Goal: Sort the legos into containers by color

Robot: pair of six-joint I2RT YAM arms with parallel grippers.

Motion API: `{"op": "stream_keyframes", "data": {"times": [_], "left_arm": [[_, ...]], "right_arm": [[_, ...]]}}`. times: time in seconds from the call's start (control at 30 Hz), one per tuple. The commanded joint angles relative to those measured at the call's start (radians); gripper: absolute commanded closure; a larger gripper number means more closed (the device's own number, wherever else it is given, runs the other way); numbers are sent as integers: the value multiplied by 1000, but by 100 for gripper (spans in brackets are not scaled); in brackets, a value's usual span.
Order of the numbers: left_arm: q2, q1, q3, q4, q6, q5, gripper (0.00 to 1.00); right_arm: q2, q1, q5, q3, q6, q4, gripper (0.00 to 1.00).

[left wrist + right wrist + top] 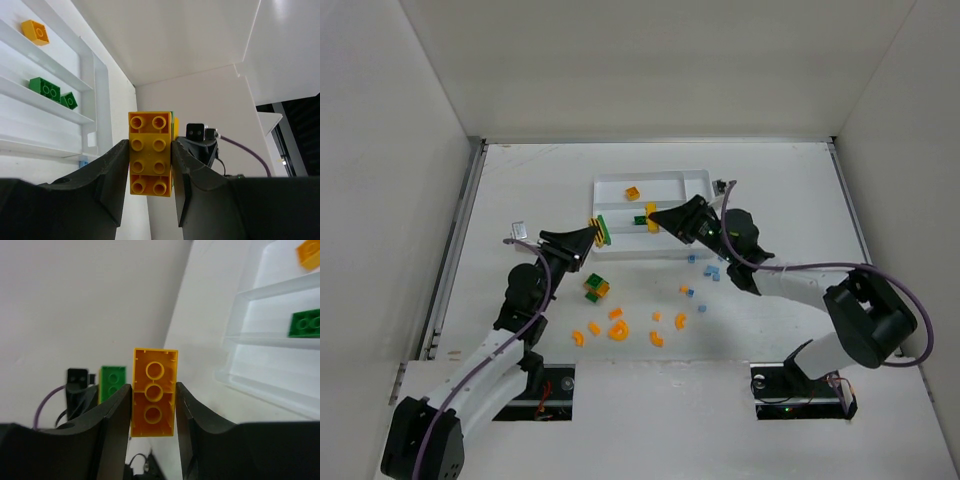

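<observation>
while the left gripper (588,237) is pinching a yellow-and-green pair (149,152) of bricks just off the left end of the tray (700,176), the right gripper (660,217) is clamping a yellow brick (154,392) over the tray. another yellow piece (632,192) is lying in the far slot and green bricks (44,90) are sitting in the middle one, while orange bits (618,328), blue pieces (712,270) and a green-yellow stack (595,288) are lying loose on the table in front of the tray.
</observation>
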Motion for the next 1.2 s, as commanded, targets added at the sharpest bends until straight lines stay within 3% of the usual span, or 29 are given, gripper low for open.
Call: {"op": "stream_keyframes", "data": {"times": [0.0, 0.3, 0.5, 1.03, 1.17], "left_arm": [[12, -13, 22, 96, 18, 15, 88], [37, -28, -5, 96, 50, 18, 87], [27, -44, -32, 100, 75, 16, 86], [75, -99, -57, 154, 76, 16, 86], [81, -105, -54, 154, 79, 9, 86]], "right_arm": [[47, -45, 31, 145, -134, -215, 66], [357, -87, 242, 662, -507, -843, 65], [544, -90, 357, 940, -636, -1079, 65], [755, -133, 295, 1195, -441, -1134, 63], [753, -134, 250, 1193, -386, -1113, 48]]}}
